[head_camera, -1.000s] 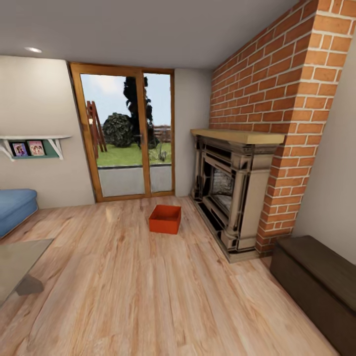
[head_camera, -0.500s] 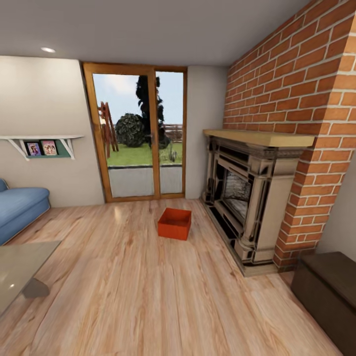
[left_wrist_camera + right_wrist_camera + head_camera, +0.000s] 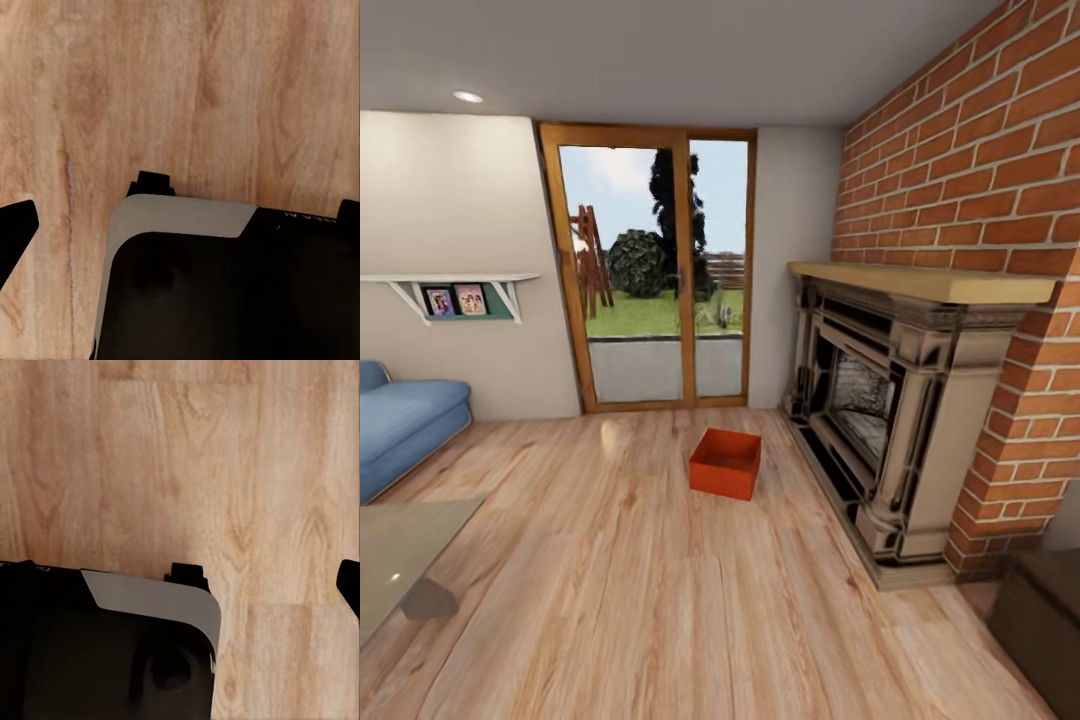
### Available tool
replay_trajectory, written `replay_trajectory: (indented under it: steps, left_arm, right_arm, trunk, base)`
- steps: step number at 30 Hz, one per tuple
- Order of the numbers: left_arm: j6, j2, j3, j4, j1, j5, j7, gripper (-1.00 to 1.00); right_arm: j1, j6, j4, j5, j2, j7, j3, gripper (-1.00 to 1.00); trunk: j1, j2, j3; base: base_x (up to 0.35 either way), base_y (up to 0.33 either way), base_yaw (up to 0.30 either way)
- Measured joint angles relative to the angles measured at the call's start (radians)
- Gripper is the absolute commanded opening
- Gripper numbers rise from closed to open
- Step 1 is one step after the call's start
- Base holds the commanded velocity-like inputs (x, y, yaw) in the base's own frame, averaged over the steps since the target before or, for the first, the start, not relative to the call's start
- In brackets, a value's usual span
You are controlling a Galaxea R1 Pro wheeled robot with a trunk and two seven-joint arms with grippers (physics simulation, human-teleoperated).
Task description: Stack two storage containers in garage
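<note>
We face the living room, where one orange-red storage container point(image 3: 726, 463) sits on the light wood-plank floor point(image 3: 640, 590), well ahead of us and roughly centred in the head view. It stands upright with its open top up, turned at a slight angle to the planks, and what we can see of its inside looks empty. It lies just in front of the glass doors point(image 3: 657, 275) and near the left side of the ornate fireplace point(image 3: 890, 400), apart from both. The red brick chimney point(image 3: 970, 190) rises above the mantel.

At the left edge we see the end of the blue sofa point(image 3: 405, 425), and nearer us the corner of a glass tabletop point(image 3: 400, 550). A white wall shelf point(image 3: 455, 290) carries small framed pictures. At the lower right is the corner of the dark brown chest point(image 3: 1045, 615).

In the left wrist view a dark fingertip point(image 3: 15, 232) of our left jaws shows at the edge above bare planks and the robot's dark base point(image 3: 225, 292). In the right wrist view a dark fingertip point(image 3: 350, 585) shows likewise over the base point(image 3: 105, 652). We cannot tell whether either pair of jaws is apart or together. The container is far from both.
</note>
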Motion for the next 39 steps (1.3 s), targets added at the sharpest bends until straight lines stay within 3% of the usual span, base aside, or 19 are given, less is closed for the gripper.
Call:
replay_trajectory:
  steps: [16, 39]
  left_arm:
    - [0.0, 0.0, 0.0, 0.0, 0.0, 0.0, 0.0, 1.0]
    - [0.0, 0.001, 0.0, 0.0, -0.001, 0.0, 0.0, 1.0]
  right_arm:
    - [0.0, -0.005, 0.0, 0.0, 0.001, 0.0, 0.0, 1.0]
    - [0.0, -0.005, 0.0, 0.0, 0.0, 0.0, 0.0, 1.0]
  trunk:
    - [0.0, 0.0, 0.0]
    - [0.0, 0.0, 0.0]
  base:
    - [0.321, 0.0, 0.258]
    - [0.321, 0.0, 0.01]
